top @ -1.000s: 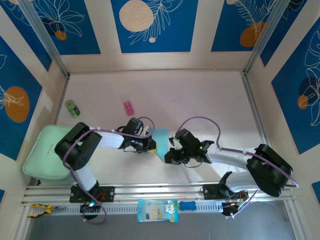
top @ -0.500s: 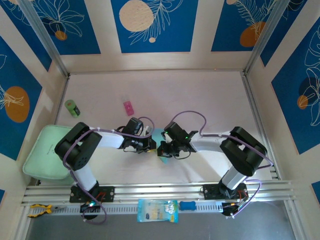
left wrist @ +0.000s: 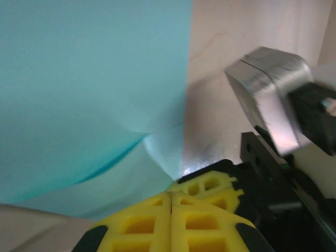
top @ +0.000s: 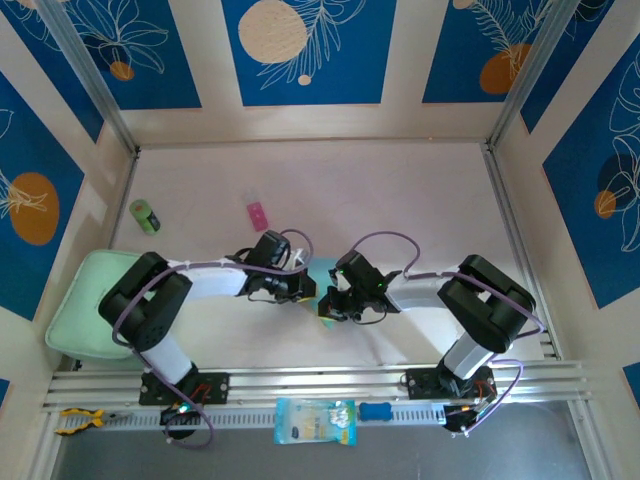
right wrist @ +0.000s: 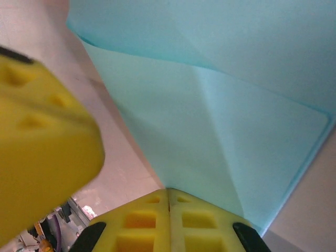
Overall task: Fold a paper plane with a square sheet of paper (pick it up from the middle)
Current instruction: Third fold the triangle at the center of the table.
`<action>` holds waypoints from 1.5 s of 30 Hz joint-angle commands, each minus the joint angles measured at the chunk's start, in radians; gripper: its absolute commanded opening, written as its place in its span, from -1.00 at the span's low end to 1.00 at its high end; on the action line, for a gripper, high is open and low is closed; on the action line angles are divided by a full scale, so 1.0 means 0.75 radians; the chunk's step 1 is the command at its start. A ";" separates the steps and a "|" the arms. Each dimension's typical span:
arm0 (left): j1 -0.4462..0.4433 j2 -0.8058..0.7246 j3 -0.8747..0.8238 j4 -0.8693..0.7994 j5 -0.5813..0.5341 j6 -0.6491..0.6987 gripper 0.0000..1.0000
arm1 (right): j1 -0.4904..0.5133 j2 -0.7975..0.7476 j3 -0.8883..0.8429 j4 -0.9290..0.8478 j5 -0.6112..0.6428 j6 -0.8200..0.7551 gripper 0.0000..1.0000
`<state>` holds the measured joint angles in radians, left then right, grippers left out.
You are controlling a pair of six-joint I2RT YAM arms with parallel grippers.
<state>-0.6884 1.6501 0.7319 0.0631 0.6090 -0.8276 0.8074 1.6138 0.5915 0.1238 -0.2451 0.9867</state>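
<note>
The left gripper is shut tight, yellow pads pressed together, and it holds nothing, raised just clear of the square sheet of paper. The right gripper is closed on the sheet's edge. A second ago it lay further right, its arm stretched low; now it has swung in almost against the left one. The sheet, more exposed before, lies creased between them, mid-desk toward the near edge.
</note>
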 commanded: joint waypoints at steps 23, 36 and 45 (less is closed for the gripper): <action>0.133 0.113 0.010 -0.135 -0.157 0.027 -1.00 | 0.014 0.027 -0.081 -0.184 0.090 0.009 -1.00; 0.252 0.127 0.075 -0.258 -0.212 0.076 -1.00 | 0.014 0.023 -0.083 -0.194 0.081 -0.010 -1.00; 0.290 0.141 0.112 -0.334 -0.255 0.107 -1.00 | 0.006 0.020 -0.079 -0.219 0.062 -0.057 -1.00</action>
<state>-0.5079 1.7306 0.8089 -0.1219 0.5373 -0.7750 0.8112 1.6073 0.5793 0.1379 -0.2344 0.9764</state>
